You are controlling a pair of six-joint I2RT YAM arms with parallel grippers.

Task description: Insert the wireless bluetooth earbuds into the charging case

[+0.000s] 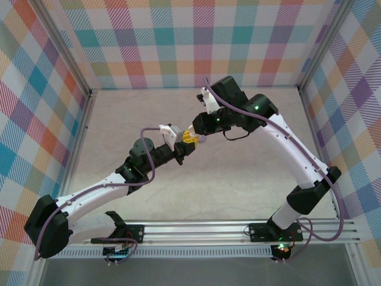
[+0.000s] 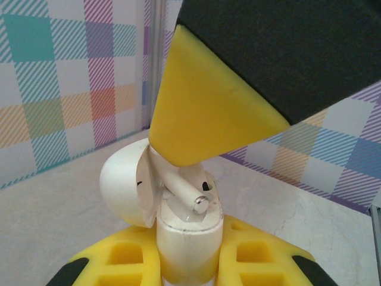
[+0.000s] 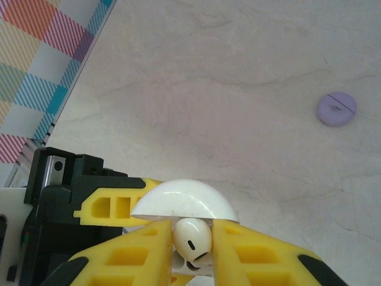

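Observation:
My left gripper [image 2: 189, 253] is shut on the white charging case [image 2: 189, 229], held upright with its round lid [image 2: 122, 187] swung open to the left. Over the case's open top, a white earbud [image 3: 192, 237] sits pinched between the yellow fingers of my right gripper [image 3: 192, 245]. Its stem [image 2: 186, 192] lies slanted across the case's top, metal tip toward the left wrist camera. From above, the two grippers [image 1: 189, 140] meet at mid-table, above the surface. The lid [image 3: 181, 199] shows just beyond the earbud in the right wrist view.
A small pale purple disc [image 3: 337, 110] lies on the pale tabletop beyond the case. Checked walls [image 1: 196, 42] close in the back and both sides. Bare table [image 1: 238, 179] spreads around the arms.

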